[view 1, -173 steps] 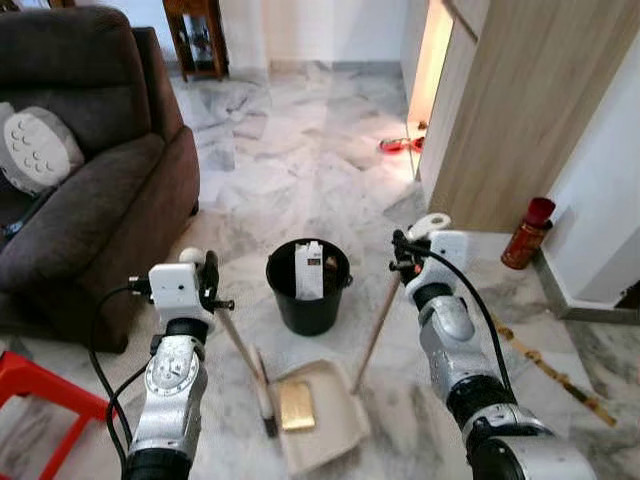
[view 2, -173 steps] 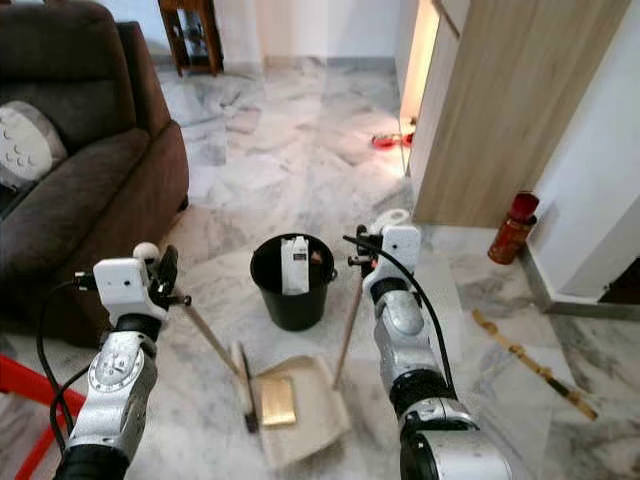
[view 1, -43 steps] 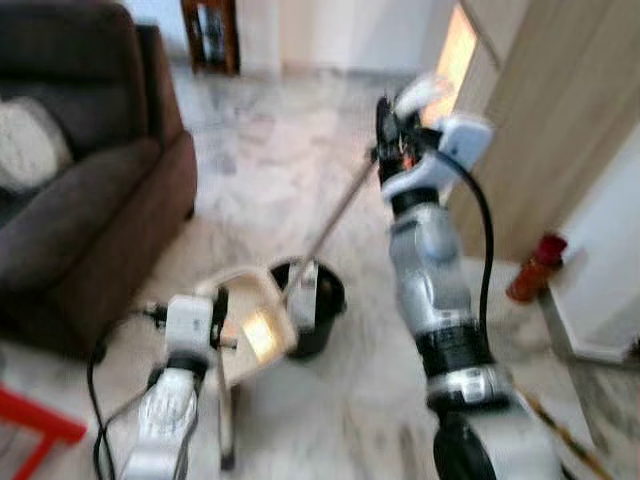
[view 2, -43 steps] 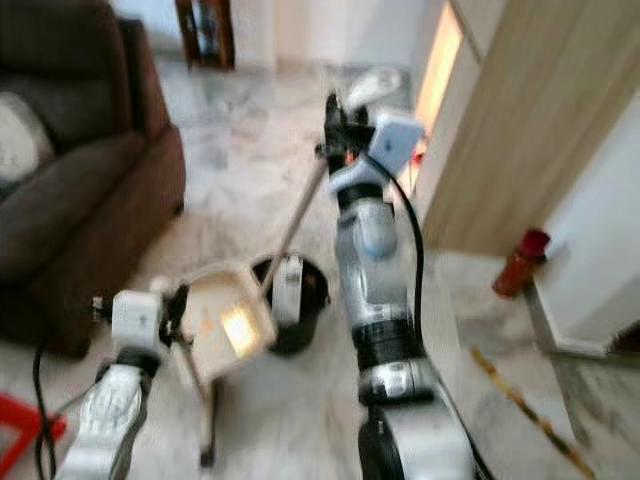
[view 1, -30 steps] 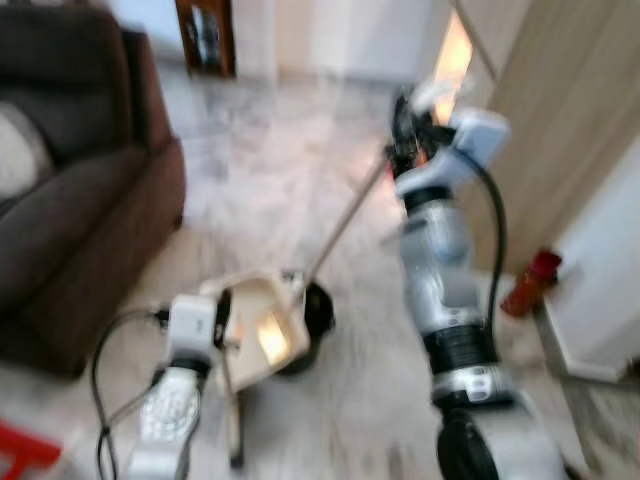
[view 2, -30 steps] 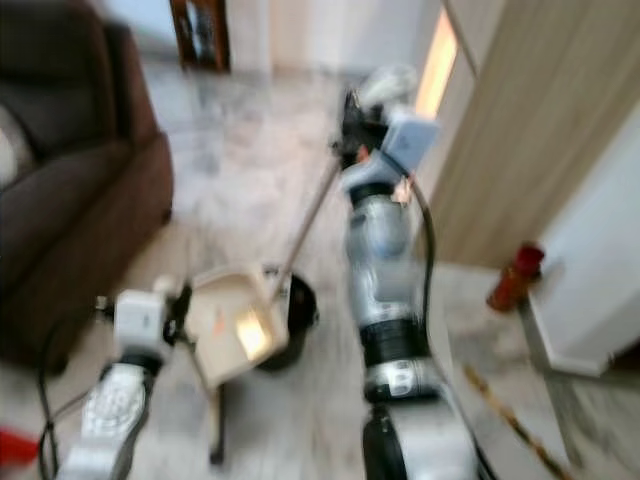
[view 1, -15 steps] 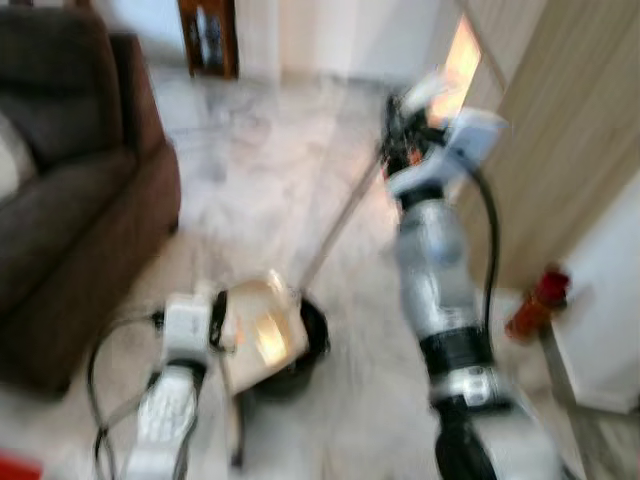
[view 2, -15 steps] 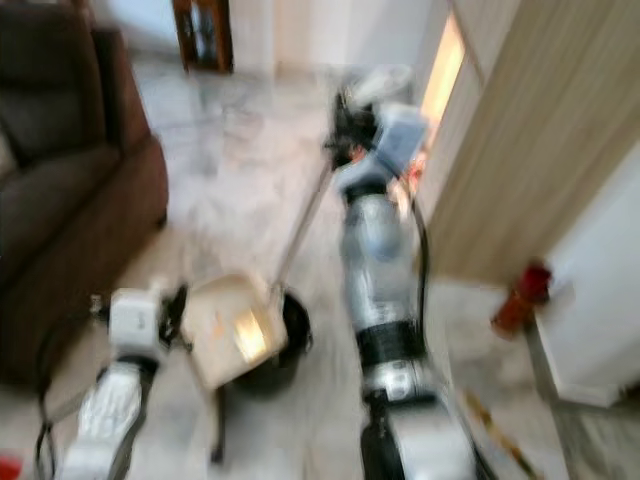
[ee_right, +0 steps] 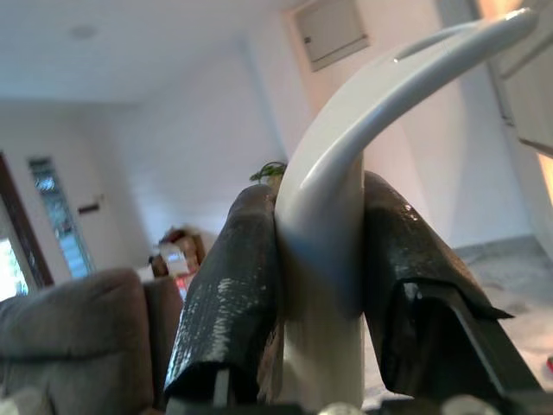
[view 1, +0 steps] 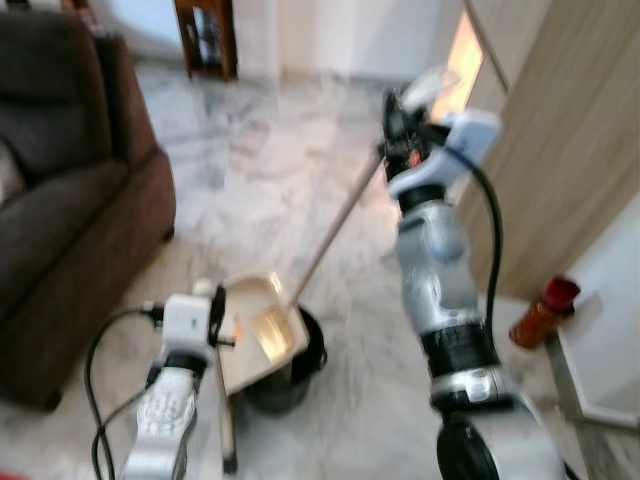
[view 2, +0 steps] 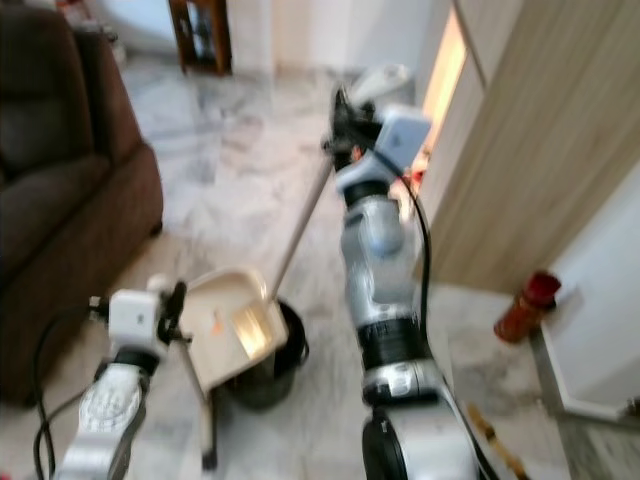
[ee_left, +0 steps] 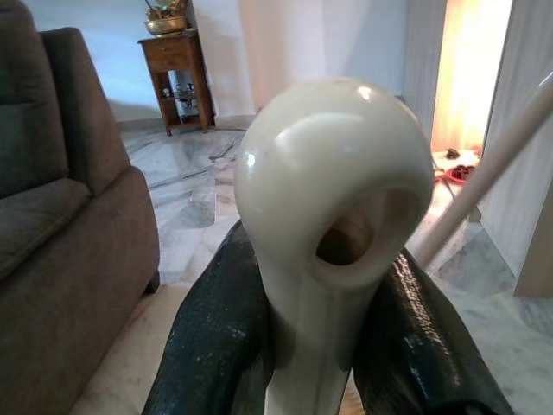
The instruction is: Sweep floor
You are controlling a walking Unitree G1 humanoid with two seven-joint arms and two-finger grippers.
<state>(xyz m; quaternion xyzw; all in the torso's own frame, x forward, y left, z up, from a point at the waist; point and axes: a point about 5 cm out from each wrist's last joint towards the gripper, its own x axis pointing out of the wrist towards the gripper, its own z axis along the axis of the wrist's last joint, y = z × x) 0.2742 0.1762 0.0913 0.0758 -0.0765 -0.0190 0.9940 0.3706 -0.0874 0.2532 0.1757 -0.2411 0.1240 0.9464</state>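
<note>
Black bucket (view 1: 285, 375) sits on the marble floor (view 1: 260, 190), taken here as the landmark. Dustpan (view 1: 262, 330) is lifted off the floor and tipped over the bucket's rim on the sofa side, its open tray partly above the bucket mouth w/ a yellowish flat item (view 1: 270, 328) lying in the tray. Dustpan's long handle (view 1: 335, 225) slants up and away from the bucket to the right gripper (view 1: 400, 130), raised high above and beyond the bucket; in the right wrist view its two black fingers (ee_right: 229, 294) are clamped on the pale curved handle end (ee_right: 346, 156), both pads touching it.

Left gripper (view 1: 215, 315) is held high, well above the bucket's rim level, on the sofa side. Its fingers (ee_left: 216, 337) are closed tight on the broom's rounded cream handle top (ee_left: 333, 186), one each side. Broom stick (view 1: 228, 425) drops from that gripper down to the floor near the bucket, towards the robot; brush end blurred, can't tell more.

Brown sofa (view 1: 70, 210) stands well apart from the bucket, to the robot's left. Red bottle (view 1: 540, 310) stands on the floor on the opposite side of the bucket, by the wooden cabinet (view 1: 560, 140) and white wall. Dark wood side table (view 1: 208, 35) is far beyond the bucket at the back of the room
</note>
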